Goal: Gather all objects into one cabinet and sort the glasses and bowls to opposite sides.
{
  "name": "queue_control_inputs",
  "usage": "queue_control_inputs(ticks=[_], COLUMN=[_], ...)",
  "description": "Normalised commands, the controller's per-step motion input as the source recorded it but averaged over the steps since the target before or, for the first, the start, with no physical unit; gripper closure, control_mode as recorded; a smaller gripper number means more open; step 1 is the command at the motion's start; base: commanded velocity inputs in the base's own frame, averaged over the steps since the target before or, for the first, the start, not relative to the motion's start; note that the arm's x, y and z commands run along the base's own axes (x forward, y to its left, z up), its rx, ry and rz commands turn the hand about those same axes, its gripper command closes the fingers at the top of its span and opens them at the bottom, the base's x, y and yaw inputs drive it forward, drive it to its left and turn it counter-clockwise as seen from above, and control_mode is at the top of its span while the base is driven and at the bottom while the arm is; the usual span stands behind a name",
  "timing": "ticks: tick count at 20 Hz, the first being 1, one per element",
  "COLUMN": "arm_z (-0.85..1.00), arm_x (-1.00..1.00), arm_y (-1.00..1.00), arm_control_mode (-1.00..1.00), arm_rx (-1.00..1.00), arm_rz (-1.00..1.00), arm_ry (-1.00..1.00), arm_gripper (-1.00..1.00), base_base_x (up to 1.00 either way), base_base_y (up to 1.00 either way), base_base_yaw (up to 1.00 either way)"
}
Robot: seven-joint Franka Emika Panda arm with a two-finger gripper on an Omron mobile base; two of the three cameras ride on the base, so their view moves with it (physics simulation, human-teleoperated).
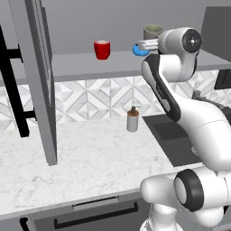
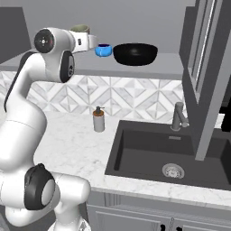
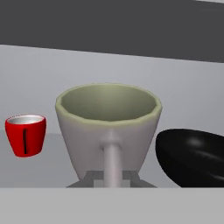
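Observation:
The grey-olive cup (image 3: 109, 127) stands close before the hand, its handle (image 3: 112, 164) toward me and caught between the fingertips of my gripper (image 3: 112, 178), which is shut on it. From the base, this cup (image 1: 152, 31) (image 2: 80, 29) peeks over the hand above the cabinet's grey shelf (image 1: 76, 65) (image 2: 153, 67). The red cup (image 1: 102, 49) (image 3: 25, 134) stands upright on the shelf to the left. Just right of the hand sits the blue bowl (image 1: 136, 50) (image 2: 103, 50), partly hidden. The wide black bowl (image 2: 135, 53) (image 3: 192, 155) rests further right.
The cabinet's tall grey door (image 1: 43, 81) hangs open at the left, another door (image 2: 203, 76) at the right. On the marble counter (image 1: 90, 158) below stands a soap dispenser (image 1: 132, 119) (image 2: 99, 120). A dark sink (image 2: 149, 149) with a faucet (image 2: 179, 116) lies to the right.

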Motion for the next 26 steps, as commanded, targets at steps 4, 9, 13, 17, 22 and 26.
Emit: queue_control_inputs(ticks=[4,9,13,17,22,26], arm_z=[0.00,0.00,0.00,-0.07,-0.13,-0.01], arm_x=[0.21,0.38,0.52,0.44,0.17,0.16], arm_y=[0.49,0.68,0.44,0.06,0.00,0.00], arm_control_mode=[-1.00,-1.00,-1.00,-1.00,-1.00,-1.00], arm_rx=[0.00,0.00,0.00,0.03,0.05,0.03], arm_rz=[0.00,0.00,0.00,0.00,0.00,0.00], arm_ry=[0.00,0.00,0.04,0.19,0.29,0.16], arm_gripper=[1.00,1.00,1.00,1.00,1.00,1.00], base_base_x=[0.00,0.00,0.00,0.00,0.00,0.00], base_base_y=[0.00,0.00,0.00,0.00,0.00,0.00], base_base_yaw=[0.00,0.00,0.00,0.00,0.00,0.00])
